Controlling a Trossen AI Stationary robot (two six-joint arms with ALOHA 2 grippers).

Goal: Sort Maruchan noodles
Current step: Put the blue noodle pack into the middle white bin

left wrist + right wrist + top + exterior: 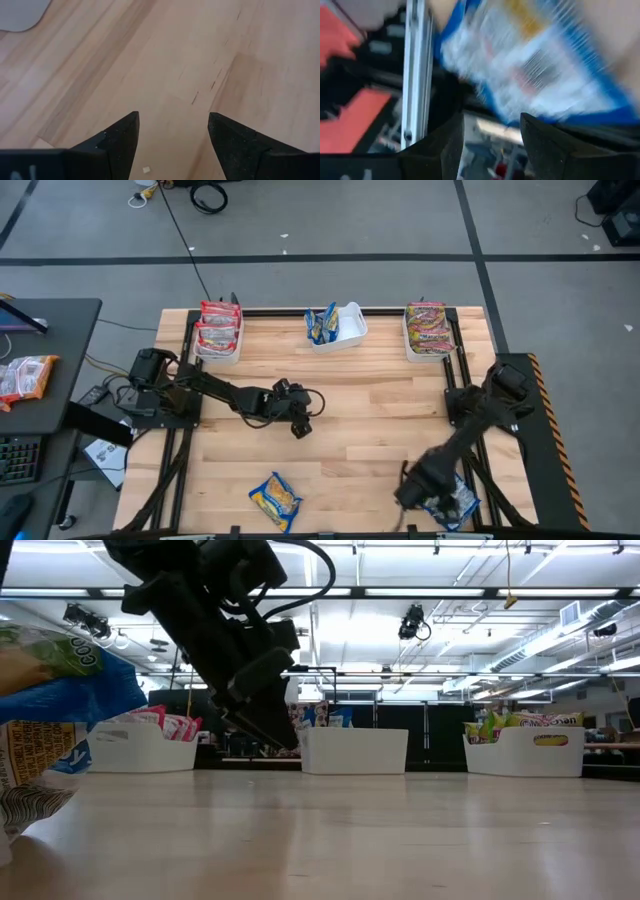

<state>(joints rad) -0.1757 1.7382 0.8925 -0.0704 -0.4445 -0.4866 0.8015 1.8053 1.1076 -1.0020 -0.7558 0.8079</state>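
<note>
Three white bins along the table's far edge: left bin, middle bin, right bin. Left bin: approx. two red-orange packets visible from above, exact count unclear. Middle bin: approx. two blue-yellow packets, standing on edge. Right bin: a stack of silvery-green-red packets, at least two, count unclear. On the table itself, two loose blue-yellow packets: one near the front edge, centre-left; another at the front right corner, partly hidden by an arm. One more red-orange packet off the table, on a dark side desk. Two robot arms, one gripper each.
</note>
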